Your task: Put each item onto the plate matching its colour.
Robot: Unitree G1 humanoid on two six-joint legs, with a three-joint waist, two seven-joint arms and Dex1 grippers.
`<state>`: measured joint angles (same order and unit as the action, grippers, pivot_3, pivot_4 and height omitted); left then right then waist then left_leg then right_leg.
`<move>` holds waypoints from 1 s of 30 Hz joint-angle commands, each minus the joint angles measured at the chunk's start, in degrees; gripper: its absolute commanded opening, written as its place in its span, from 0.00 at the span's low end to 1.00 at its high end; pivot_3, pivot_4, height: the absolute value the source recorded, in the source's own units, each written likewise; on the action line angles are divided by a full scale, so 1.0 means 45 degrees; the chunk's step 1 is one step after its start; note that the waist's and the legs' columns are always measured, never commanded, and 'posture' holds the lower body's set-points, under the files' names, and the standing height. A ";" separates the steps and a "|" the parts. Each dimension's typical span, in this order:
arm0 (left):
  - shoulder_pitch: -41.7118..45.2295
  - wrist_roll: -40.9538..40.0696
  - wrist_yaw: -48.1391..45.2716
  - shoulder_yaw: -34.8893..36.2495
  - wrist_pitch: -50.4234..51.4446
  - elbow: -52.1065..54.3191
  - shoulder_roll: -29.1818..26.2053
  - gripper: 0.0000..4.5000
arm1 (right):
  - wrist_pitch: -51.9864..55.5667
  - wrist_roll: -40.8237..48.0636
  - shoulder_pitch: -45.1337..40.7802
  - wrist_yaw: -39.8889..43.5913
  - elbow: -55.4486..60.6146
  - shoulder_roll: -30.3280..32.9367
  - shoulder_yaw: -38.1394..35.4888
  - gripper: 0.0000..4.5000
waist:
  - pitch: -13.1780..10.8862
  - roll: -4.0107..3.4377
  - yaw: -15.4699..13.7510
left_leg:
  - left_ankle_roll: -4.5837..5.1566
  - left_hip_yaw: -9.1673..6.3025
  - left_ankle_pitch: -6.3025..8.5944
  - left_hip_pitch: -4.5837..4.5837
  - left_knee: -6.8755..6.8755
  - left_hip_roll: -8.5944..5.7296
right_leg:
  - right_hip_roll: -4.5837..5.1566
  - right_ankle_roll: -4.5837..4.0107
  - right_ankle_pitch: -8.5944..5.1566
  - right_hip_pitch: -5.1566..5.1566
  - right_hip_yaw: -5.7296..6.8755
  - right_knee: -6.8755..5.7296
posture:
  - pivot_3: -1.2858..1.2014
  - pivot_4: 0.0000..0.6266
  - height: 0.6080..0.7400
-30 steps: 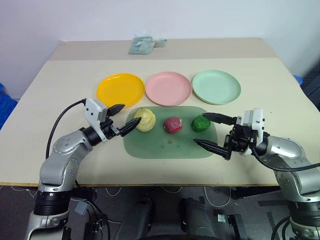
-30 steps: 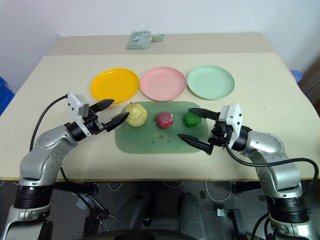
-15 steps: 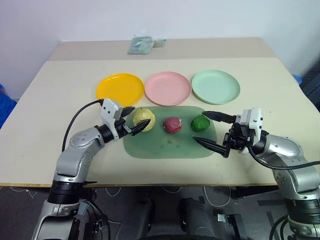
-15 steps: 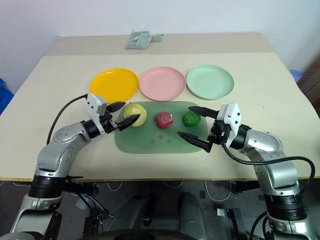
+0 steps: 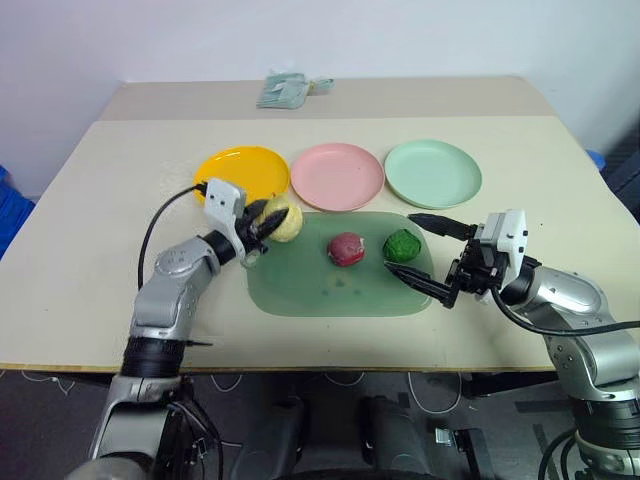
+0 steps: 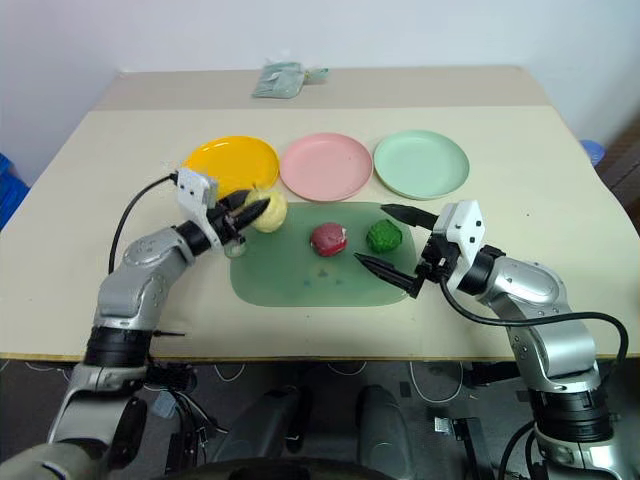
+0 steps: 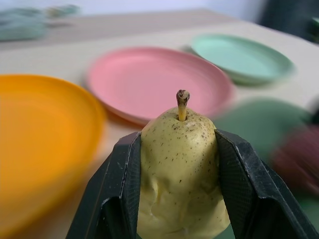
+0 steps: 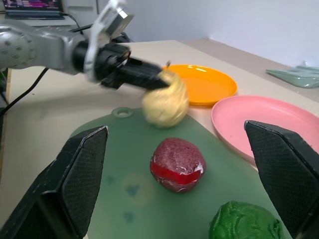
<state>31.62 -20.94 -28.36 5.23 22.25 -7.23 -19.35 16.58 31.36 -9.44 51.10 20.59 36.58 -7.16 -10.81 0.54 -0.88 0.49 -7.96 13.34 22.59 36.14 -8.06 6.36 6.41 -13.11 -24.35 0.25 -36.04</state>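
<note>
My left gripper (image 5: pixel 262 222) is shut on the pale yellow item (image 7: pixel 179 164), a lumpy ball with a stem, held over the mat's far left corner beside the yellow-orange plate (image 5: pixel 235 165). The dark red item (image 5: pixel 346 249) and the bright green item (image 5: pixel 402 245) lie on the green mat (image 5: pixel 330 290). Behind the mat are the pink plate (image 5: pixel 337 176) and the mint green plate (image 5: pixel 432 173), both bare. My right gripper (image 5: pixel 397 241) stands open at the mat's right end, one finger either side of the green item without touching it.
A pale green packet (image 5: pixel 285 90) lies at the table's far edge. A black cable loops from my left wrist over the table. Bare tabletop spreads to the left and right of the mat.
My left gripper reached forward, closed on the yellow item and carried it toward the yellow-orange plate. The right gripper stayed where it was, open.
</note>
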 commanded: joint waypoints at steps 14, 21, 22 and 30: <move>0.6475 0.2020 0.2920 0.1186 -0.4459 -1.0403 0.0693 0.66 | -0.0343 -0.0755 -0.1687 -0.0781 -0.0792 -0.0722 0.0435 1.00 | -0.0011 0.0024 0.0034 | 0.0006 0.0003 0.0000 0.0009 -0.0001 -0.0027 | -0.0011 0.0041 0.0025 -0.0005 0.0011 0.0009 | 0.52 0.24 1.00; 0.5715 0.1563 0.1639 0.1310 -0.4813 -0.9093 0.0719 0.99 | 0.0353 -0.1173 -0.2667 -0.1869 -0.0777 -0.1305 0.1018 1.00 | -0.0011 0.0023 0.0054 | -0.0009 0.0002 -0.0009 0.0034 0.0000 -0.0027 | 0.0005 0.0041 0.0028 -0.0032 0.0011 0.0002 | 0.52 0.24 1.00; 0.5373 0.1492 0.1309 0.1258 -0.4719 -0.8485 0.0660 0.99 | 0.0440 -0.1224 -0.2762 -0.1934 -0.0826 -0.1398 0.1146 1.00 | -0.0011 0.0022 0.0070 | -0.0009 0.0003 -0.0009 0.0034 0.0000 -0.0027 | 0.0005 0.0041 0.0028 -0.0032 0.0010 0.0001 | 0.52 0.24 1.00; 0.1589 -0.0705 -0.2475 0.0810 -0.1743 -0.1818 -0.0072 0.99 | 0.0855 -0.1847 -0.3026 -0.1674 -0.1283 -0.1657 0.2420 1.00 | -0.0010 0.0020 0.0157 | -0.0025 0.0008 -0.0019 0.0035 0.0007 -0.0028 | 0.0007 0.0035 0.0032 -0.0038 0.0002 -0.0010 | 0.52 0.24 1.00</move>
<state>40.13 -20.79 -35.46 9.04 11.97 -22.79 -18.11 20.58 23.89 -22.25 42.97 14.29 29.00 2.94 -10.86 0.63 -0.17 0.40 -7.92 13.27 22.74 36.17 -8.18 6.38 6.56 -12.96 -24.53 0.26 -36.08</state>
